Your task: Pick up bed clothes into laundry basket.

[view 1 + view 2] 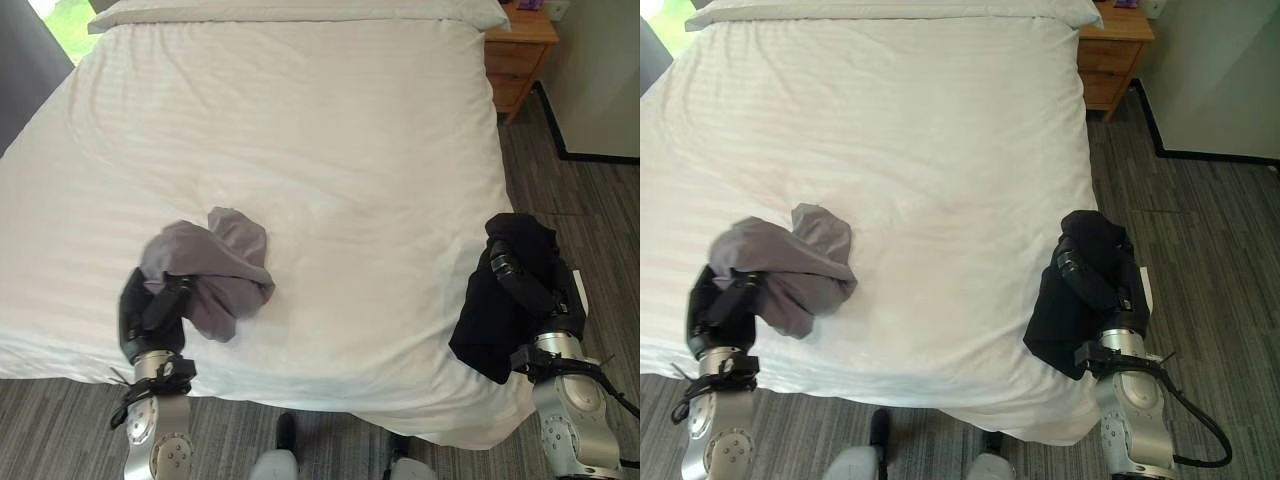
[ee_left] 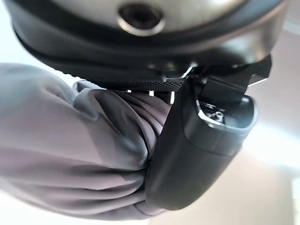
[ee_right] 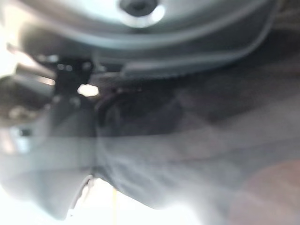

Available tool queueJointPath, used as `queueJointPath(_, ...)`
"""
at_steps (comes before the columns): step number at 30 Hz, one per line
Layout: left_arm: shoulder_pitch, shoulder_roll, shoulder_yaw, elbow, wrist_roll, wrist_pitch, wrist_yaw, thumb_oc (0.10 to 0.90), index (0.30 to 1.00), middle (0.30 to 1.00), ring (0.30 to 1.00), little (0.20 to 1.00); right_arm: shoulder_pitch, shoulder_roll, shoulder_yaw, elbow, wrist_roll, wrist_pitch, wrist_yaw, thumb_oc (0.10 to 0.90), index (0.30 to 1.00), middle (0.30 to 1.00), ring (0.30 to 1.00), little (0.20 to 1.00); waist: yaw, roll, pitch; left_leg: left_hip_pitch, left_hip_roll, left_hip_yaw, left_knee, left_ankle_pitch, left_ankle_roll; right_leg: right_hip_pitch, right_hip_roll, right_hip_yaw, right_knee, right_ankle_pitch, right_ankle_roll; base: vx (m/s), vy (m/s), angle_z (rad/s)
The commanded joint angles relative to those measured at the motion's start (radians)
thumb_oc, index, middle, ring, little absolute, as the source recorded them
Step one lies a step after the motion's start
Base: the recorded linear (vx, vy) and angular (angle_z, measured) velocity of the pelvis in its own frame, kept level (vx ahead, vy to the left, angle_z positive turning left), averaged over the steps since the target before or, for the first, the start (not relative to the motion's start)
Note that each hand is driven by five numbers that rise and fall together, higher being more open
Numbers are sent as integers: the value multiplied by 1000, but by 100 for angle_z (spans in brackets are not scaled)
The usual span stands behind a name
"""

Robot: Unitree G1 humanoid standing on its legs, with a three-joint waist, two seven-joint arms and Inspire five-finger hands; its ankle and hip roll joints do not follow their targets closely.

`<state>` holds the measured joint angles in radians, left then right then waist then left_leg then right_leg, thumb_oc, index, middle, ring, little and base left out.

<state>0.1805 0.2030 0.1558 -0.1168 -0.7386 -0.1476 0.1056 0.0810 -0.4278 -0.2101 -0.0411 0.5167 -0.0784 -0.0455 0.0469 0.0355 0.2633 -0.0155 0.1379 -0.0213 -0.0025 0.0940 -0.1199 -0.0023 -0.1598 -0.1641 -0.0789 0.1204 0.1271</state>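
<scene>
A bedroom. Big bed with a white striped cover, a pillow at the far end, and a small wooden bedside table. Grey wood-look floor beside it.

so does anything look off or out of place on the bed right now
Nothing looks damaged or spilled. The white striped duvet lies smooth apart from light creases. The crumpled grey cloth garment is bunched in the left hand, and the black cloth garment hangs from the right hand at the bed's corner.

Garments: two, one grey garment near left, one black garment near right. Bed: one. Wooden nightstand: one, far right.
</scene>
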Motion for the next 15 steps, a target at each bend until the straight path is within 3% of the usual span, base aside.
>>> queueJointPath(1,-125,130,46,-128,42,-124,-107,400,300,300,300,300,-85,-46,-9,-96,61,-121,46,400,300,300,300,300,-46,-114,-66,-44,-85,-191,327,-122,-41,18,-21,125,110,-142,-11,-186,-49,-57)
queueJointPath(2,-125,131,47,-128,42,-124,-107,400,300,300,300,300,-86,-45,-9,-96,61,-121,46,400,300,300,300,300,-45,-116,-69,-48,-87,-188,325,-117,-40,13,-23,128,108,-138,-10,-300,-53,-127)
queueJointPath(3,-117,129,56,-130,49,-133,-95,400,300,300,300,300,-92,-38,16,-90,46,-118,54,400,300,300,300,300,-59,-120,-82,16,-138,-229,390,-184,-7,-43,15,219,119,-101,-2,-96,-2,-138)
queueJointPath(4,-117,130,57,-130,49,-133,-95,400,300,300,300,300,-92,-37,17,-90,46,-118,54,400,300,300,300,300,-57,-124,-84,14,-141,-226,386,-178,-6,-48,12,223,119,-98,-1,-144,7,-225)
queueJointPath(7,-134,143,62,-133,67,-144,-72,400,300,300,300,300,-93,-17,35,-74,50,-121,43,400,300,300,300,300,-105,-114,-93,119,-220,-303,409,-279,47,-157,98,371,137,-24,26,-195,84,-180)
queueJointPath(8,-152,158,44,-144,88,-154,-60,400,300,300,300,300,-82,-1,41,-53,64,-130,29,400,300,300,300,300,-132,-105,-94,145,-261,-363,365,-387,97,-203,149,444,138,7,46,-267,117,-168)
queueJointPath(9,-177,167,24,-165,101,-160,-52,400,300,300,300,300,-75,24,42,-36,97,-148,18,400,300,300,300,300,-137,-108,-92,154,-303,-411,320,-448,124,-226,187,485,121,25,58,-381,122,-211)
queueJointPath(11,-197,178,9,-172,108,-159,-51,400,300,300,300,300,-58,57,38,-30,119,-156,21,400,300,300,300,300,-152,-120,-89,159,-309,-403,256,-423,134,-256,184,491,98,39,71,-367,118,-169)
queueJointPath(12,-211,197,-20,-166,153,-154,-50,400,300,300,300,300,-17,108,55,-41,122,-146,29,400,300,300,300,300,-179,-120,-64,159,-303,-373,202,-405,166,-296,204,475,68,52,109,-327,127,-76)
queueJointPath(13,-212,199,-20,-165,154,-154,-50,400,300,300,300,300,-15,112,55,-45,121,-144,28,400,300,300,300,300,-179,-134,-67,156,-313,-372,193,-391,164,-302,193,481,67,58,111,-506,203,-99)
queueJointPath(14,-227,194,-43,-121,153,-152,-57,400,300,300,300,300,16,123,64,-40,111,-136,45,400,300,300,300,300,-196,-135,-55,151,-296,-305,201,-388,167,-293,199,464,31,52,127,-348,31,-157)
queueJointPath(15,-214,189,-58,-92,153,-153,-46,400,300,300,300,300,23,128,88,-45,93,-131,44,400,300,300,300,300,-200,-153,-40,144,-299,-262,198,-363,163,-316,184,407,50,57,121,-457,4,-201)
